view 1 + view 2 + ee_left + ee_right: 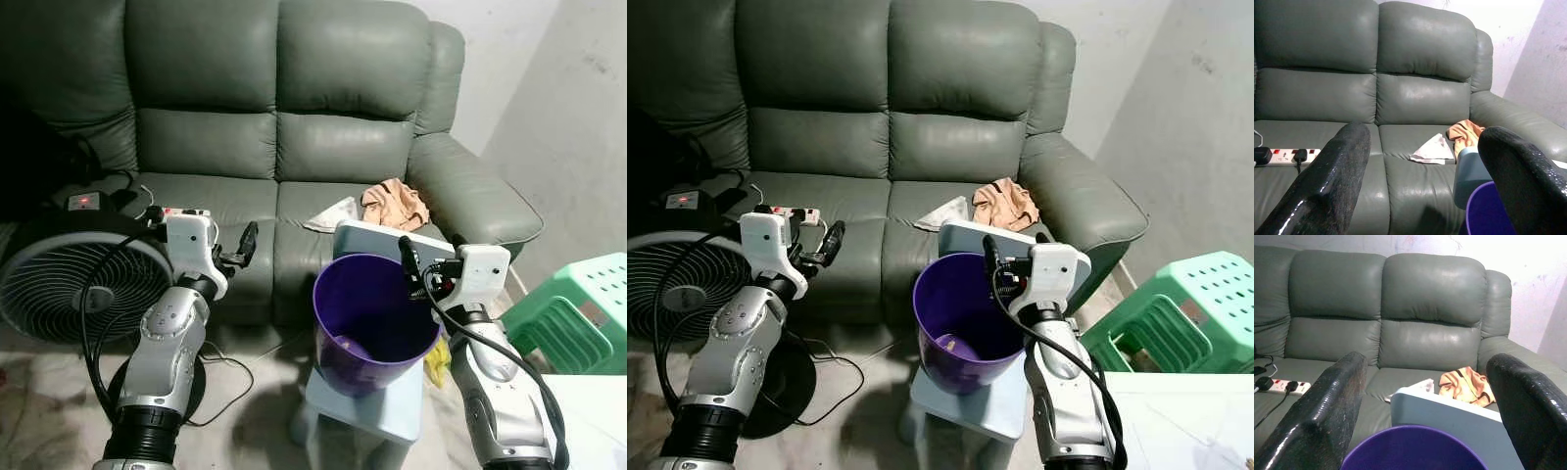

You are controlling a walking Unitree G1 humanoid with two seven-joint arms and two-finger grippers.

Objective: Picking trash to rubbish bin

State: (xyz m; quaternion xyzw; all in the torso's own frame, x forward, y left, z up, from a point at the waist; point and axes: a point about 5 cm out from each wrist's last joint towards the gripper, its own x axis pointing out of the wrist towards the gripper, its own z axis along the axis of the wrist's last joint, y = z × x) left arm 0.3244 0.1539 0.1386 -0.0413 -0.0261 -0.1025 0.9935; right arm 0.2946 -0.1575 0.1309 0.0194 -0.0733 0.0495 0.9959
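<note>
- We face a grey-green sofa (284, 137), and our purple rubbish bin (372, 323) stands just before its seat on a pale blue chair (367, 406), with the chair's backrest standing behind the bin's rim.
- A black fan (73, 279) stands on the floor to our left, with a power strip (794, 212) and its cords lying on the seat.
- A green plastic stool (573, 313) sits well off to our right.
- Our left gripper (240, 247) hovers at the seat's front edge, fingers spread and empty; our right gripper (411, 266) hangs at the bin's right rim, fingers likewise apart and empty.
- The trash we judge to be next is a crumpled white paper (333, 213) and a tan, wadded scrap (395, 203), touching on the right-hand cushion just behind the bin.
- Reaching past the bin could nudge it off its small chair, or bump the chair's backrest.
- The flat, limp paper may slip from our fingers.
- A small scrap (945, 342) already lies in the bin.
</note>
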